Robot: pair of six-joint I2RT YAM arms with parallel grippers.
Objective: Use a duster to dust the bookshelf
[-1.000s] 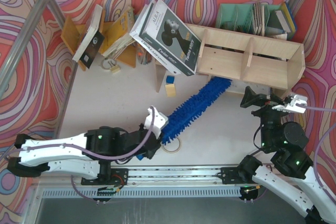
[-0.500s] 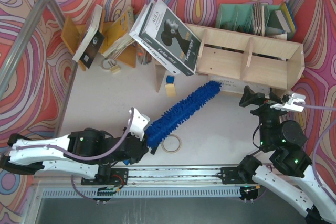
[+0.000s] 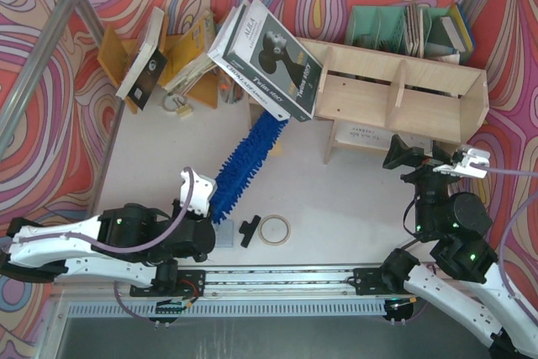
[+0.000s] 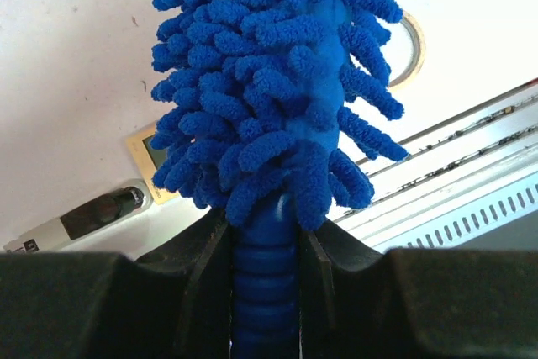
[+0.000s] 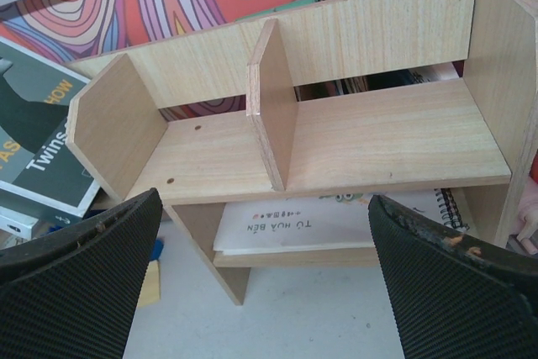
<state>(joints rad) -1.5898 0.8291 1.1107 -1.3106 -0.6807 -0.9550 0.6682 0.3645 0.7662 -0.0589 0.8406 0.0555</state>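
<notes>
Our left gripper [image 4: 265,265] is clenched on the ribbed dark blue handle of the duster [image 4: 277,107]. The left wrist view alone shows that hold, a finger pressed on each side, with the blue fluff filling the top of the frame and a tape roll [image 4: 413,46] peeking out at the upper right. From above we see what the wrist cannot: the duster [image 3: 248,161] runs diagonally from the left gripper [image 3: 212,226] at lower left up to the centre. Its tip lies under the lower corner of a large leaning book [image 3: 269,60], just left of the bookshelf [image 3: 395,90]; we cannot tell whether it touches the wood. Our right gripper [image 5: 265,208] is released, jaws spread wide and holding nothing, facing the bookshelf [image 5: 378,140] from near by. Its wrist view shows the two upper compartments bare and a white spiral-bound notebook [image 5: 328,224] lying flat in the lower tier. At upper right of the top view, the green file organizer [image 3: 378,27] holds upright books.
</notes>
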